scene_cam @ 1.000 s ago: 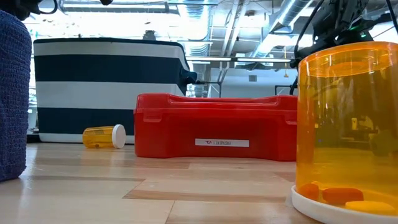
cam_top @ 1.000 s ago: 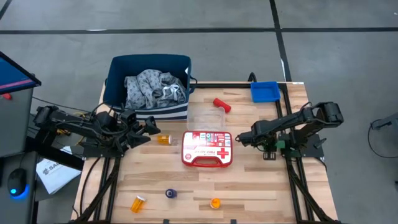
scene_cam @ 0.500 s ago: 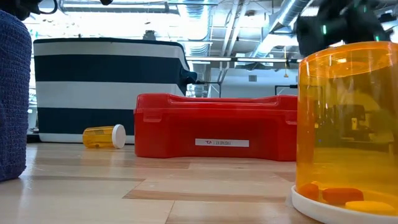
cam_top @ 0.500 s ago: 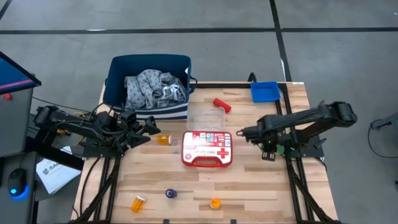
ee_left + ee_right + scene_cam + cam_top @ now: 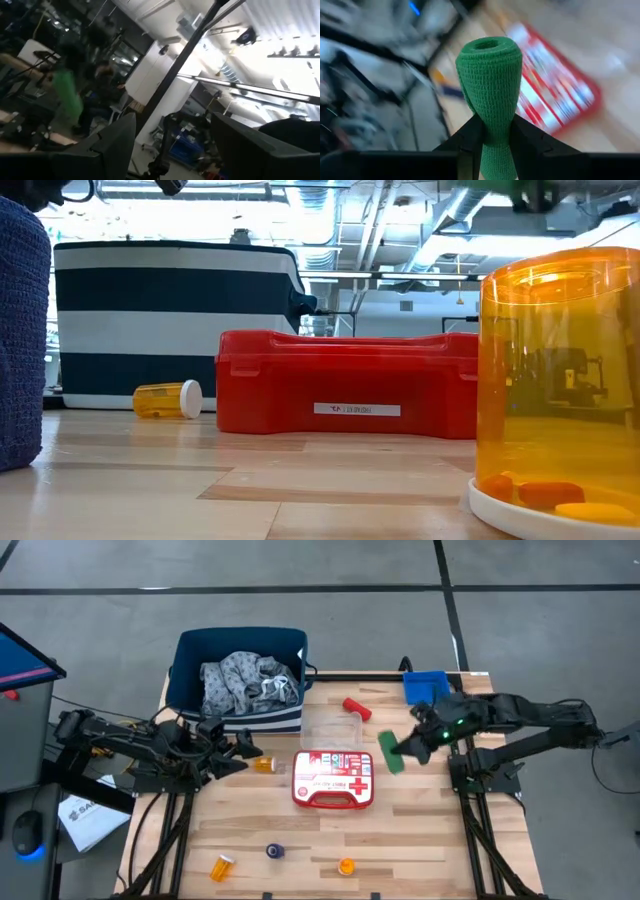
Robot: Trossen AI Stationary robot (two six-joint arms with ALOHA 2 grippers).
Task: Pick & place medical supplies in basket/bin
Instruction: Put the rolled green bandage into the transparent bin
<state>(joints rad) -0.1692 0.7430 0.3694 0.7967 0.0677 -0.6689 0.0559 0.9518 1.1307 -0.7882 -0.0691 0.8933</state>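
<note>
Right gripper up off the counter, over its right half, just right of the first-aid case. Jaws clenched around the lower part of a green cylinder, a roll of woven wrap, pinched in where the fingers press it. From above the roll shows between the case and the right arm.

Left gripper waits at the left edge of the counter, near the front of the basket, jaws released and spread wide, nothing between them. An orange pill bottle lies on its side just beside it, toward the case.

Basket stands at the far left corner, partly overhanging the counter's far edge, grey-white patterned cloth heaped inside. Bin sits at the far right corner. Red cylinder lies on the counter between basket and bin, nearer the far edge, beside a clear plastic box.

Along the near edge: a second pill bottle toward the near left corner, a dark blue cylinder next along, then a third pill bottle standing upright near the middle.
</note>
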